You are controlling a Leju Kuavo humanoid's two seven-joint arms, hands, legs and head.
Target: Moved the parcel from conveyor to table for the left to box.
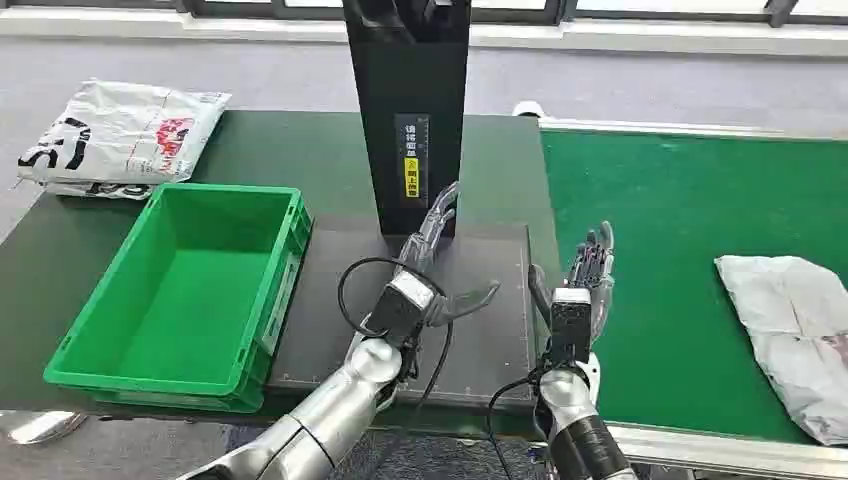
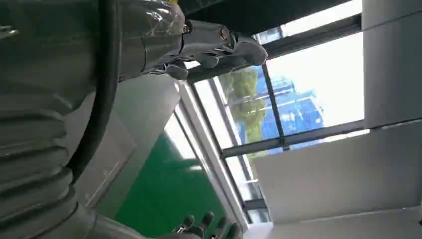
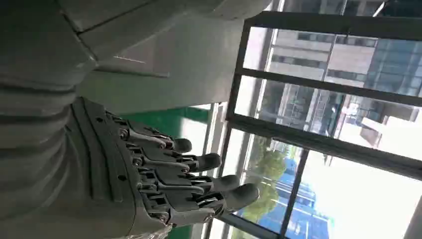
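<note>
Crumpled grey plastic parcel (image 1: pixel 795 335) lies on felt-like green conveyor (image 1: pixel 690 210).

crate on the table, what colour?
Bright green crate, plain inside, seen best in the head view.

Open green plastic crate (image 1: pixel 180 300) on dark table (image 1: pixel 490 170), left side. White printed plastic bags (image 1: pixel 120 135) behind crate. Black upright post (image 1: pixel 408 110) mid-table. Grey crumpled parcel (image 1: pixel 795 335) on green conveyor belt (image 1: pixel 680 200), far right.

Green crate (image 1: pixel 180 300) on dark table (image 1: pixel 60 260); parcel (image 1: pixel 795 330) on conveyor (image 1: pixel 680 210).
</note>
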